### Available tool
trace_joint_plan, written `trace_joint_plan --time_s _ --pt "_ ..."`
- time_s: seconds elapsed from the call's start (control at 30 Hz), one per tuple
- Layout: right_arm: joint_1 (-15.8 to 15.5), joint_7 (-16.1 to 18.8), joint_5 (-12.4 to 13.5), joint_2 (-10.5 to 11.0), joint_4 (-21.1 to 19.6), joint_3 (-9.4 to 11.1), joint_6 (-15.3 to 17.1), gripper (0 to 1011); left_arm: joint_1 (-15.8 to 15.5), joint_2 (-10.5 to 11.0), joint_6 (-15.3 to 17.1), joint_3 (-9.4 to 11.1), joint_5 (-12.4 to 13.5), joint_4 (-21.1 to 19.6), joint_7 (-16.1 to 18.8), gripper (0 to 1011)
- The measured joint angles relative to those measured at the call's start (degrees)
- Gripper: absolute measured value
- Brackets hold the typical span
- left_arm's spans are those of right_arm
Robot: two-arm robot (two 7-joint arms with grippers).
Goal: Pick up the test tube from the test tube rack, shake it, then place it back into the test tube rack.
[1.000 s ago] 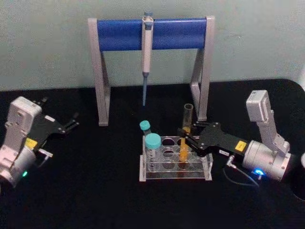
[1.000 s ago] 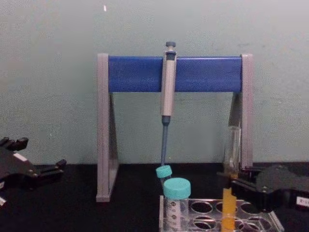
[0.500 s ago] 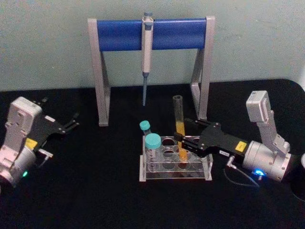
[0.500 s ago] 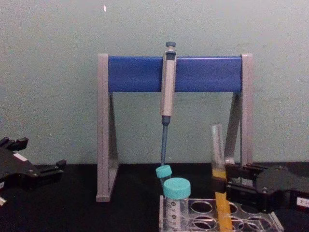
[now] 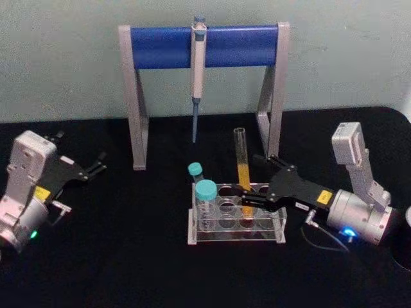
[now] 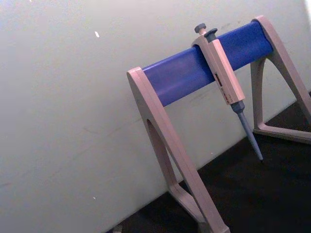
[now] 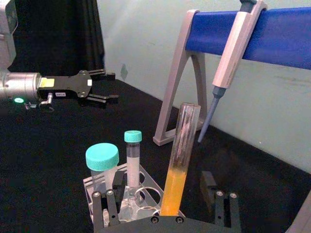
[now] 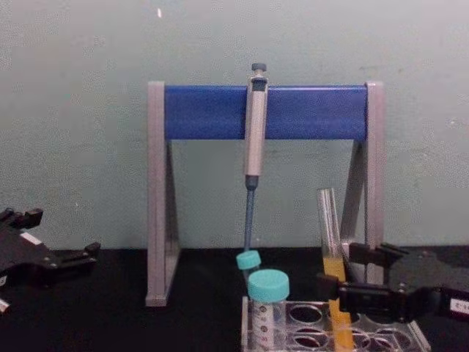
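Note:
The test tube (image 5: 242,160) stands tilted in a hole of the clear test tube rack (image 5: 276,235), orange-yellow liquid in its lower half. My right gripper (image 5: 258,181) is open around it, one finger on each side, neither touching the glass. In the right wrist view the test tube (image 7: 181,150) rises between the spread fingers (image 7: 106,206) above the rack (image 7: 92,187). In the chest view the tube (image 8: 329,227) leans left over the rack (image 8: 308,314) beside the right gripper (image 8: 350,273). My left gripper (image 5: 83,149) rests open at the far left of the table.
A grey-legged stand with a blue crossbar (image 5: 205,45) rises behind the rack, a grey-blue pipette (image 5: 197,70) hanging from it. Two teal-capped tubes (image 5: 205,192) occupy the rack's left end. The black tabletop (image 5: 128,256) stretches between the arms.
The right gripper, shut on the test tube a second ago, has set it leaning further left in the rack and opened its fingers. The left arm has not moved.

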Motion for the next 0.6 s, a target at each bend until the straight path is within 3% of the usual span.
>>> trace_joint_plan --time_s 0.27,0.6 --pt "0.0 0.0 0.0 0.0 0.0 0.0 0.0 1000 0.0 0.0 0.0 0.0 0.0 0.0 0.0 1001" --pt "-2.0 -1.1 1.9 0.6 -3.4 1.4 0.8 1000 0.0 0.0 0.0 0.0 0.0 0.0 0.0 1001"
